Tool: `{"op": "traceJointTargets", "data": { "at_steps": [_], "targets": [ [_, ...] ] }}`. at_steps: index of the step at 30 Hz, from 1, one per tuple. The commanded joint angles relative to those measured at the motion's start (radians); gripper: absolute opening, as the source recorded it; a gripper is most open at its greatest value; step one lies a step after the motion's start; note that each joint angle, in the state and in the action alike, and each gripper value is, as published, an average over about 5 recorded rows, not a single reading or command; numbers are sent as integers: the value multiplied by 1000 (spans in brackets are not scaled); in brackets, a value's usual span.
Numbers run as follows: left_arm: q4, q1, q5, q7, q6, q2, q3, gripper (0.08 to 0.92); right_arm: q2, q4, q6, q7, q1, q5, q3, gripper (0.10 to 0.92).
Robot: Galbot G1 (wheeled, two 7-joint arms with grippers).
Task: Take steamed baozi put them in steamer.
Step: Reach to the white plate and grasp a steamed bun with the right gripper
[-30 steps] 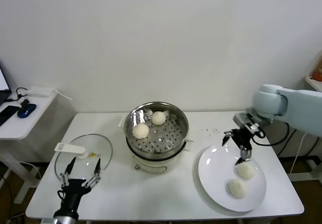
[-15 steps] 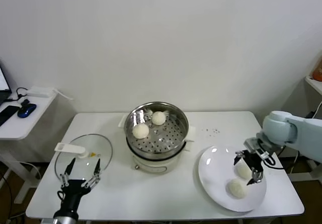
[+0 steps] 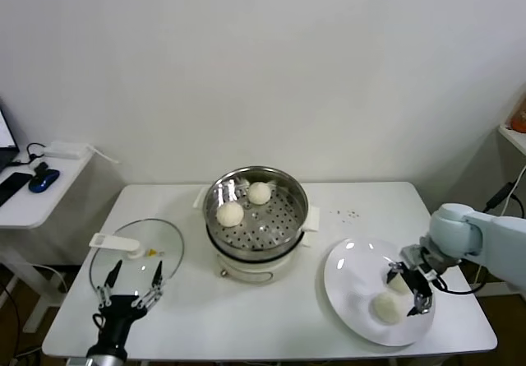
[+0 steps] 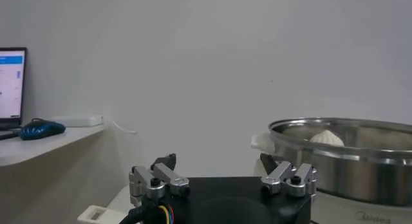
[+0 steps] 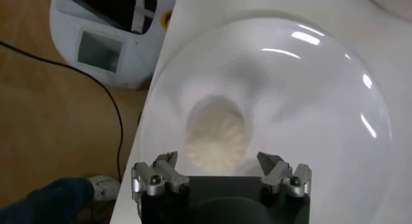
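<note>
The steamer (image 3: 256,218) stands mid-table with two steamed baozi (image 3: 230,214) (image 3: 259,192) on its perforated bottom. Two more lie on the white plate (image 3: 353,288) at the right: a near one (image 3: 385,308) and a far one (image 3: 398,282). My right gripper (image 3: 408,290) is low over the plate, open, with its fingers either side of the near baozi; in the right wrist view the gripper (image 5: 219,164) is not closed on it. My left gripper (image 3: 131,282) waits open at the front left, fingers forward.
A glass lid (image 3: 136,255) with a white handle lies flat at the table's left, just behind the left gripper. The steamer's rim (image 4: 347,154) shows in the left wrist view. A side desk (image 3: 41,189) stands at the far left. Small crumbs (image 3: 345,214) dot the table behind the plate.
My right gripper has moved from above the plate's far edge down and toward the front, and now straddles the near baozi, still open. The left arm has not moved.
</note>
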Motion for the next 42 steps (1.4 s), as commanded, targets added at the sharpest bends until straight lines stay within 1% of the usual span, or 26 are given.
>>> {"op": "traceJointTargets", "data": {
  "at_steps": [1,13,28,31,36,42],
  "targets": [
    [3,-2,-1,0,-1,-1,1,823,2,-25,-9,16,-115,-23,68,823],
    [13,-7,-1,0,0,-3,-2,823,61,-59,-21,32,-166,-17,109,823],
    [23,-19,0,-1,5,-2,0,823,66,-73,-27,7,-178,-18,129,821],
    [24,-19,0,-1,5,-3,0,823,65,-74,-27,5,-177,-17,130,799],
    [24,-19,0,-1,4,-4,0,823,63,-73,-27,4,-177,-16,130,710],
    [22,-21,-1,0,6,-4,-1,823,61,-70,-27,-1,-170,-10,134,688]
  ]
}}
